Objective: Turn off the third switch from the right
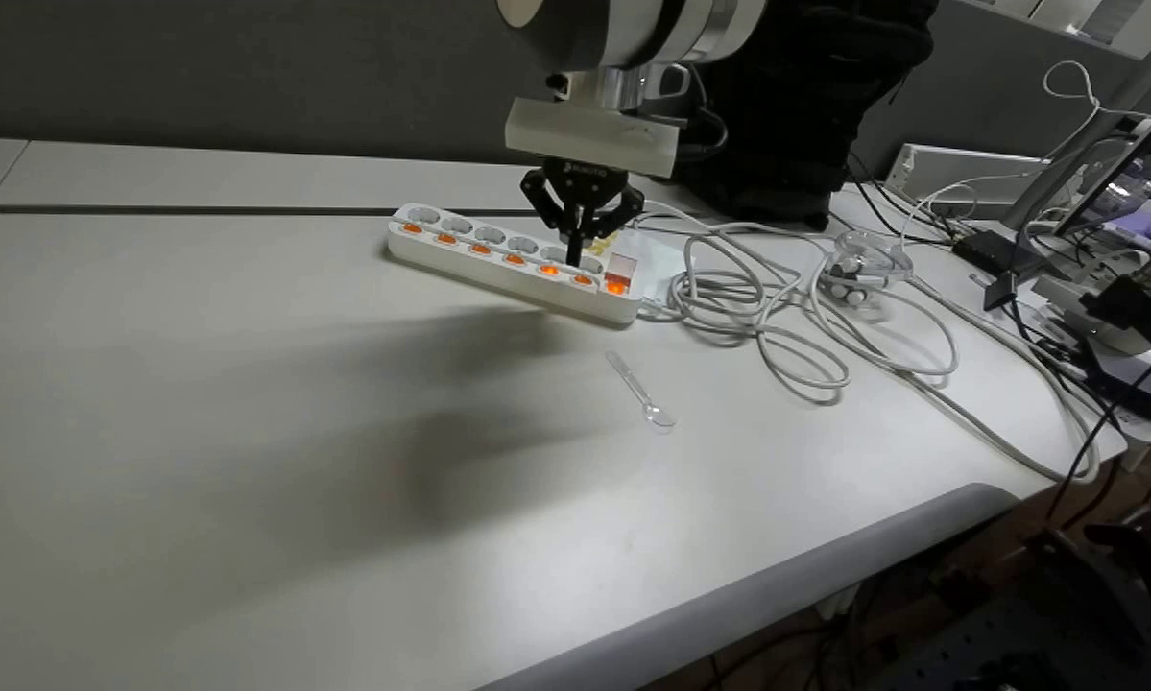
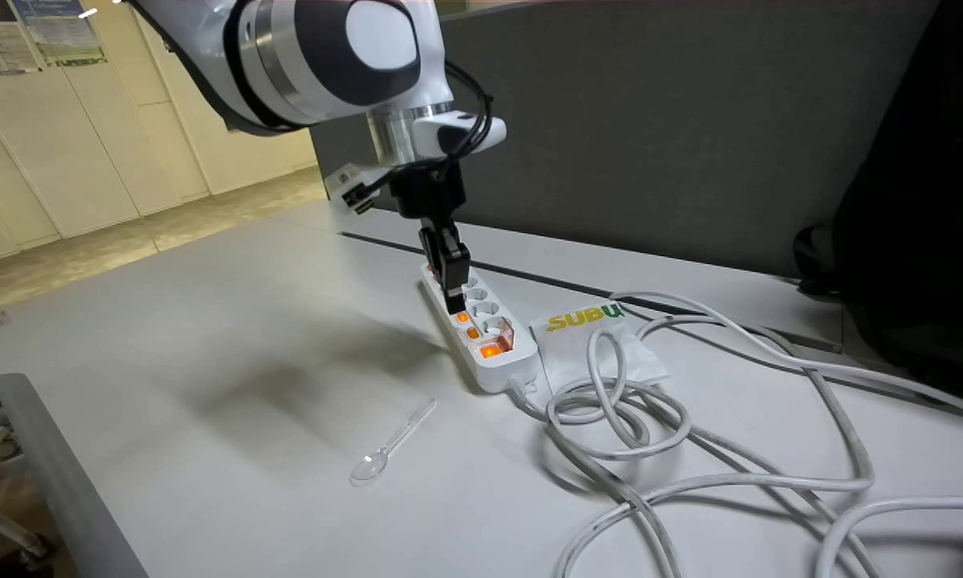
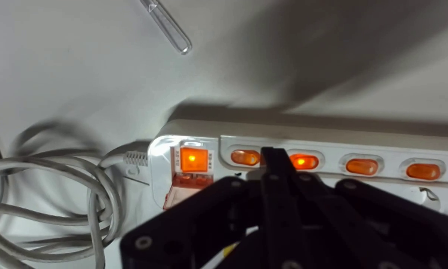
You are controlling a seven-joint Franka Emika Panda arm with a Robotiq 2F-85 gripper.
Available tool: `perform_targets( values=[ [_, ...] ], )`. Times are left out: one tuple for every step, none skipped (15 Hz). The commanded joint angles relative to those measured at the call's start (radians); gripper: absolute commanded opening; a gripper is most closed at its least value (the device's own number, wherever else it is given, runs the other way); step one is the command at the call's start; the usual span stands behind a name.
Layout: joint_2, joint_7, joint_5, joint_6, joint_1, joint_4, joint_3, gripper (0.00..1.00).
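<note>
The long white power strip point(image 1: 498, 273) lies on the table; it also shows in an exterior view point(image 2: 481, 373) and in the wrist view point(image 3: 253, 142). The third switch from the cord end, a small orange rocker, glows brightly in the wrist view point(image 3: 305, 161) and shows in both exterior views point(image 1: 549, 271) point(image 2: 463, 318). My gripper point(image 3: 278, 151) is shut with its fingertips together and nothing between them. In the wrist view its tips overlap the strip between the second switch point(image 3: 245, 157) and the third. They look just over the strip; I cannot tell if they touch it.
The square lit switch point(image 3: 194, 160) with its raised clear cover sits at the cord end. Coiled grey cable point(image 1: 729, 288) lies beside that end, near a white paper wrapper point(image 2: 593, 345). A clear plastic spoon point(image 1: 640, 389) lies in front. A black backpack point(image 1: 786, 106) stands behind.
</note>
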Motion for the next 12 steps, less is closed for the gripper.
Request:
perform_targets(
  values=[
    [0.037, -0.015, 0.002, -0.011, -0.006, 0.050, 0.002, 0.00],
    [0.047, -0.018, 0.004, -0.011, -0.005, 0.059, 0.003, 0.00],
    [0.056, -0.022, 0.003, -0.010, -0.004, 0.067, 0.002, 0.00],
    [0.067, -0.024, 0.004, -0.011, -0.003, 0.079, 0.002, 0.00],
    [0.078, -0.026, 0.006, -0.011, -0.002, 0.090, 0.002, 0.00],
    [0.087, -0.028, 0.008, -0.011, -0.002, 0.100, 0.003, 0.00],
    [0.095, -0.027, 0.008, -0.012, -0.001, 0.110, 0.003, 0.00],
    [0.101, -0.029, 0.009, -0.013, 0.000, 0.120, 0.004, 0.00],
    [0.105, -0.031, 0.010, -0.013, 0.002, 0.125, 0.006, 0.00],
    [0.107, -0.031, 0.011, -0.013, 0.004, 0.130, 0.007, 0.00],
    [0.107, -0.031, 0.014, -0.015, 0.005, 0.131, 0.010, 0.00],
    [0.105, -0.028, 0.019, -0.014, 0.006, 0.130, 0.013, 0.00]
  ],
)
